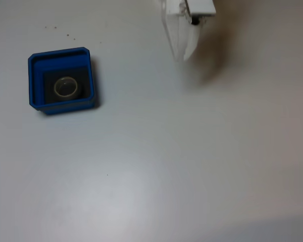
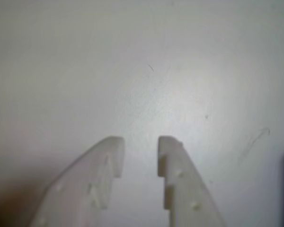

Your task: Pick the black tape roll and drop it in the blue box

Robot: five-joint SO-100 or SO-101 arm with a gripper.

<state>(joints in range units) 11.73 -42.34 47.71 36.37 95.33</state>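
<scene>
Your gripper (image 2: 140,144), fingers slightly spread and holding nothing, is hanging at the fixed view's twelve-o'clock edge, while the black tape roll (image 1: 66,87) is lying inside the blue box (image 1: 61,54) at nine o'clock, bare table (image 1: 192,166) between.

- We see the black tape roll (image 1: 66,87) lying flat, its pale core facing up, on the dark bottom inside the blue box (image 1: 36,80).
- The square, low-walled box sits at the fixed view's left.
</scene>
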